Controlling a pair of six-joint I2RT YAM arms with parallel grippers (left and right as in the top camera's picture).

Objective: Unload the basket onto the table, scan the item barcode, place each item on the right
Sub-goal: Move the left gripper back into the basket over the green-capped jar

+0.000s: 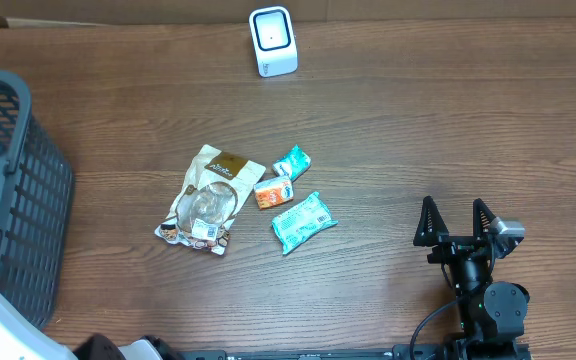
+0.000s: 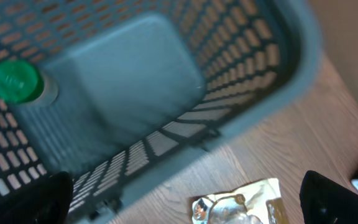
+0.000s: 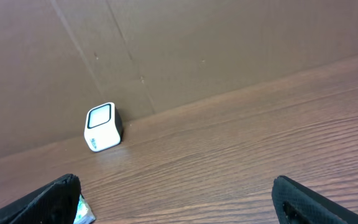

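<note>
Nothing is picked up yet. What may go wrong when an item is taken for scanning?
The orange packet lies crowded by the pouch, the small teal packet and the large teal packet, so the open right gripper may drag a neighbour. No barcode is clearly readable from above, so the item may reach the scanner facing wrongly.

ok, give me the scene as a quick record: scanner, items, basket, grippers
scanner: white, far edge of table
items: pouch, orange packet, small teal packet, big teal packet; clustered mid-table, none held
basket: left side, green cap visible inside
left gripper: open, empty, by basket edge
right gripper: open, empty, right of items
</note>
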